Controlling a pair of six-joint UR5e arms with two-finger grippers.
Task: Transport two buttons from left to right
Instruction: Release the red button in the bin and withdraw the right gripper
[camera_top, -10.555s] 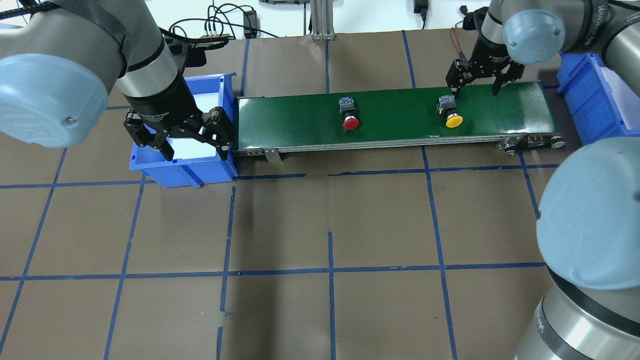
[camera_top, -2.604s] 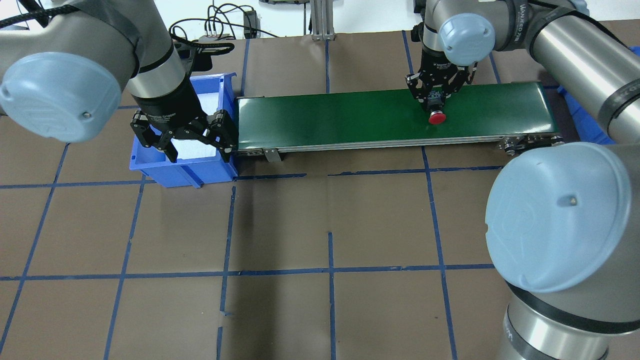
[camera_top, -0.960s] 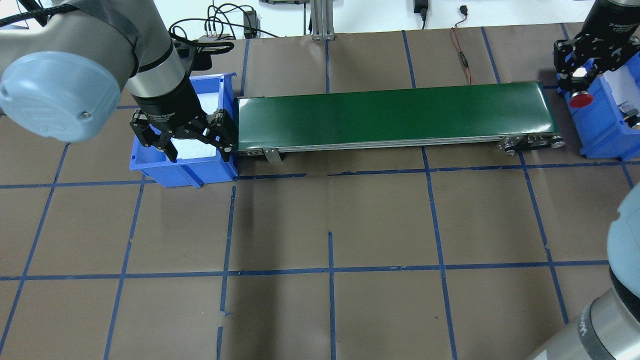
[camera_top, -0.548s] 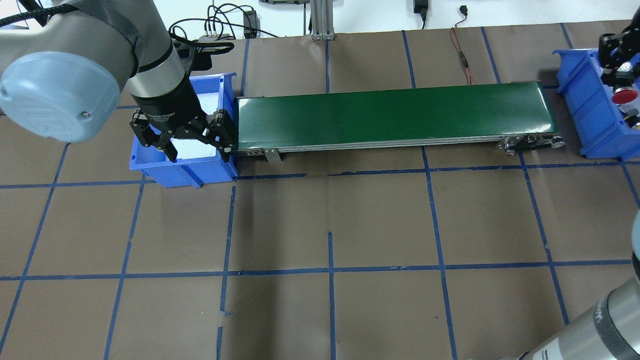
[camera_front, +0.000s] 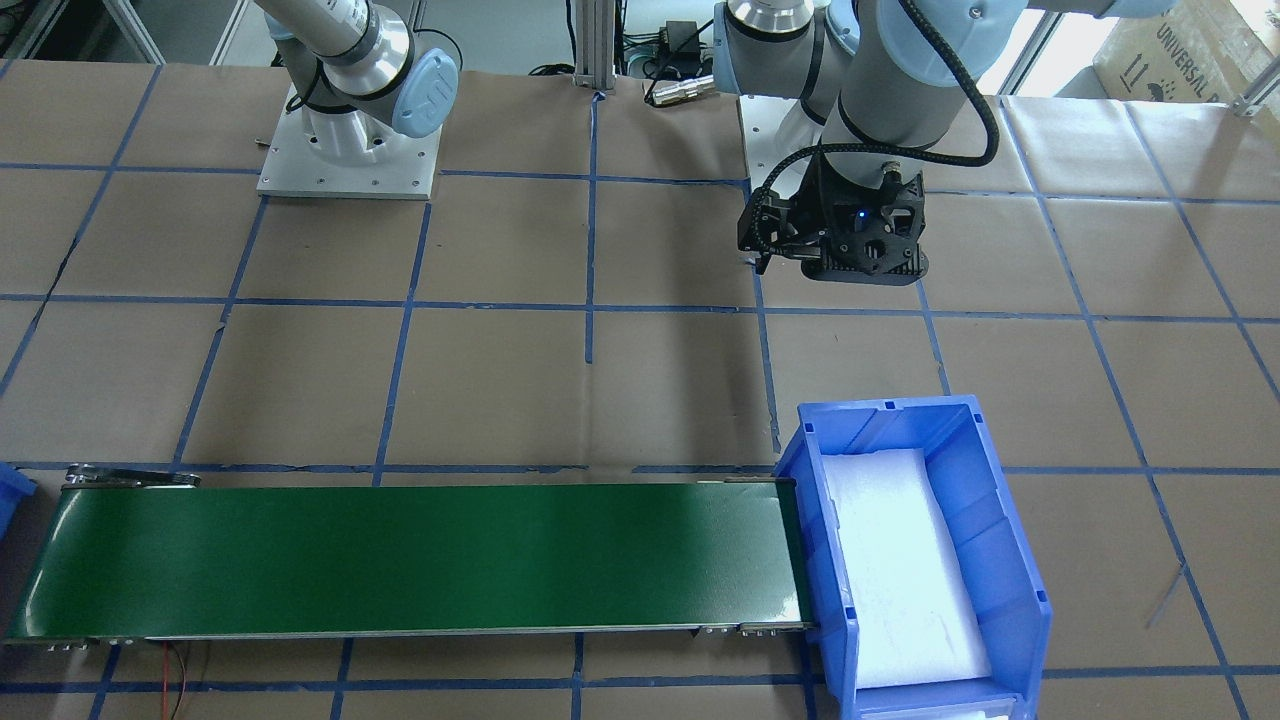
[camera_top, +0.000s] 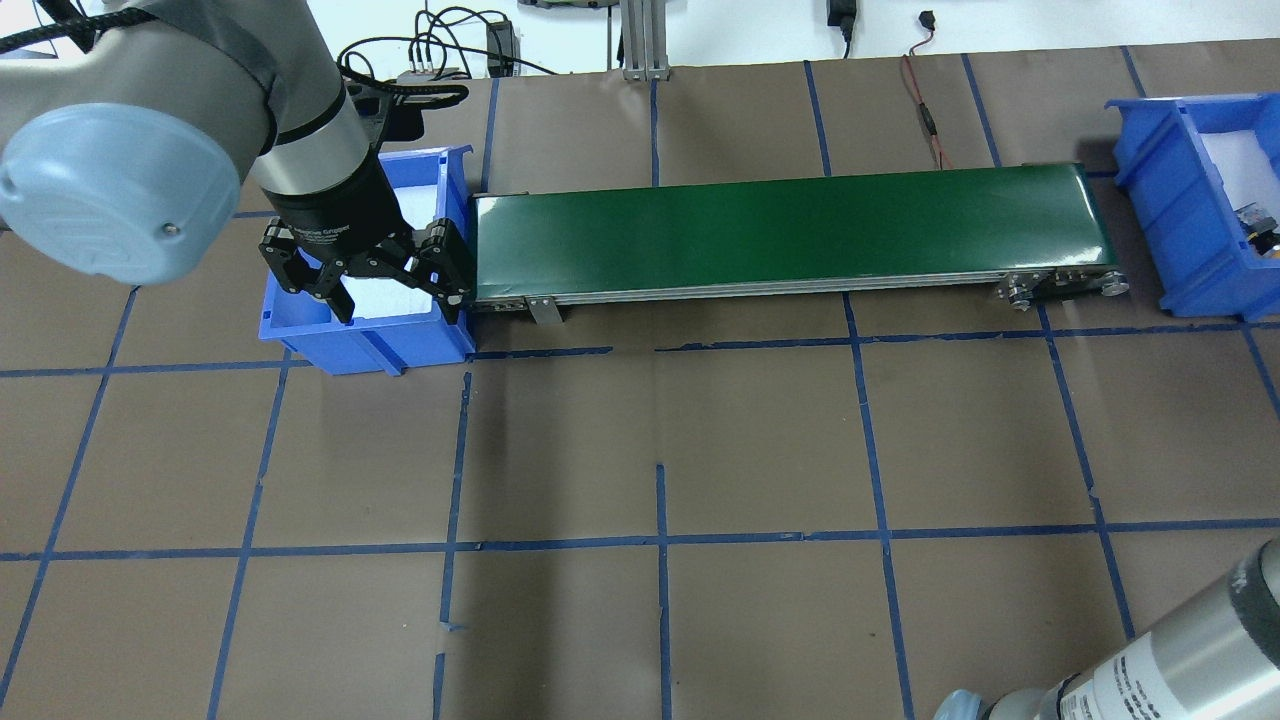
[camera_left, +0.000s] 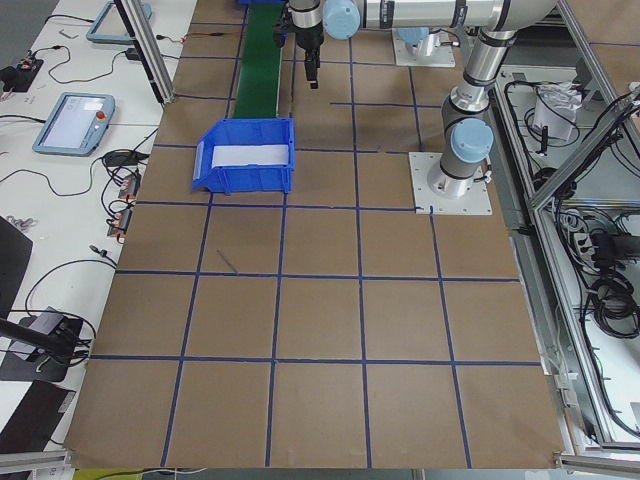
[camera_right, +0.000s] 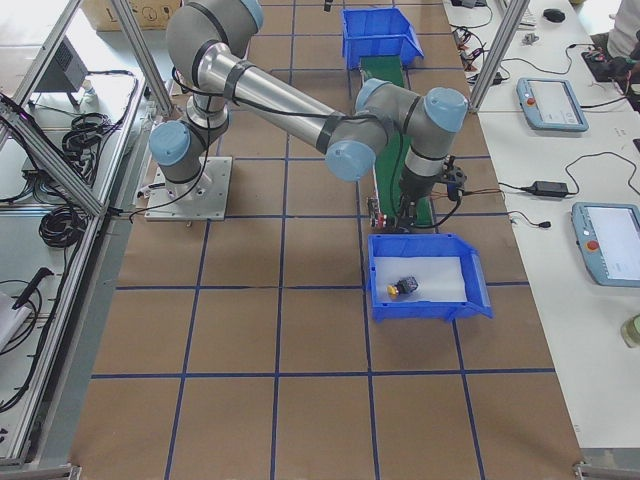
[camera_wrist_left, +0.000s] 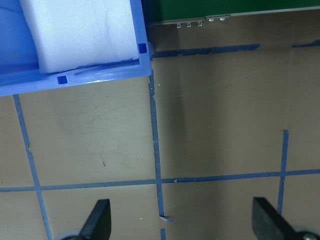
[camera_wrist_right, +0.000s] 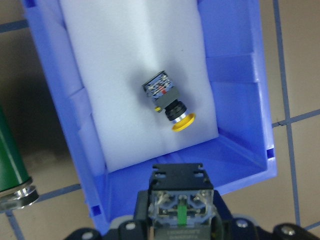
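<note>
The yellow button lies on its side on the white foam in the right blue bin; it also shows in the exterior right view. My right gripper is shut on the other button. Only this button's grey contact block shows, and its cap is hidden. The gripper holds it above the bin's near wall. My left gripper is open and empty. It hangs high by the left blue bin, and its fingertips are over bare table paper.
The green conveyor belt runs between the left bin and the right bin, with nothing on it. The left bin holds only white foam. Cables lie behind the belt's far side.
Both buttons were on the belt at first. My right gripper carried the red one off the belt and rightward out of the overhead view, over the right bin. The left arm stayed still.
</note>
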